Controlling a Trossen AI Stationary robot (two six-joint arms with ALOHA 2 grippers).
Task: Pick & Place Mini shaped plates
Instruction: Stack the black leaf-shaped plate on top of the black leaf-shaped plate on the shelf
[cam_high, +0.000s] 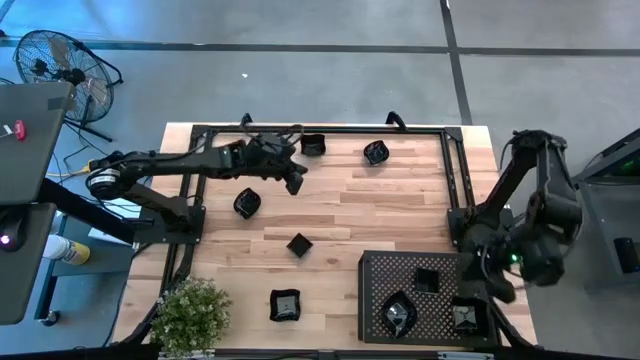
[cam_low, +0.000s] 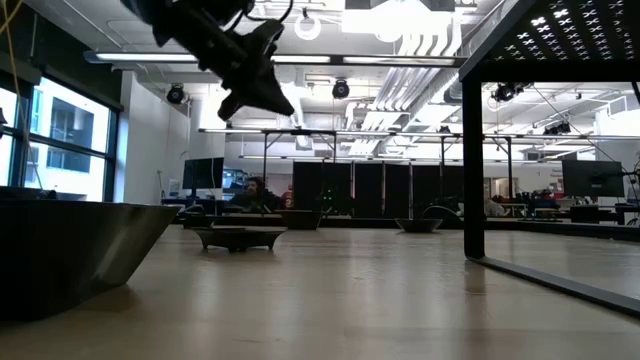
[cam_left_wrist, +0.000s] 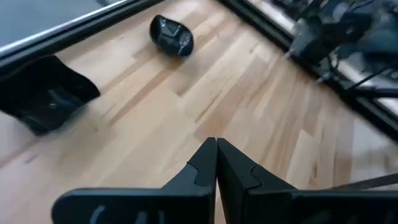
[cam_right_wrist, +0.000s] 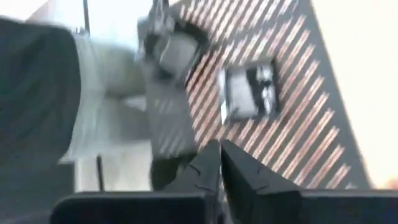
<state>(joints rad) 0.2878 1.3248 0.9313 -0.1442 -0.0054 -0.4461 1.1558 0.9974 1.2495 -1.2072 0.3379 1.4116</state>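
Observation:
Small glossy black mini plates lie scattered on the wooden table: two near the far edge (cam_high: 313, 144) (cam_high: 376, 152), one left of centre (cam_high: 247, 203), one in the middle (cam_high: 299, 244), one near the front (cam_high: 285, 305). Three more sit on the perforated tray (cam_high: 427, 280) (cam_high: 400, 313) (cam_high: 463, 317). My left gripper (cam_high: 296, 183) (cam_left_wrist: 216, 152) hangs shut above bare wood, between the far plates and the left one, holding nothing. In its wrist view two plates (cam_left_wrist: 171, 35) (cam_left_wrist: 43, 93) lie ahead. My right gripper (cam_right_wrist: 219, 154) is shut and empty above the tray's right side (cam_high: 487, 283).
The black perforated tray (cam_high: 380, 300) stands raised on legs at the near right corner; one leg (cam_low: 474, 150) shows in the low view. A black frame (cam_high: 330, 128) rims the table. A potted plant (cam_high: 190, 318) sits at the near left corner. Bare wood (cam_high: 390, 205) lies mid-table.

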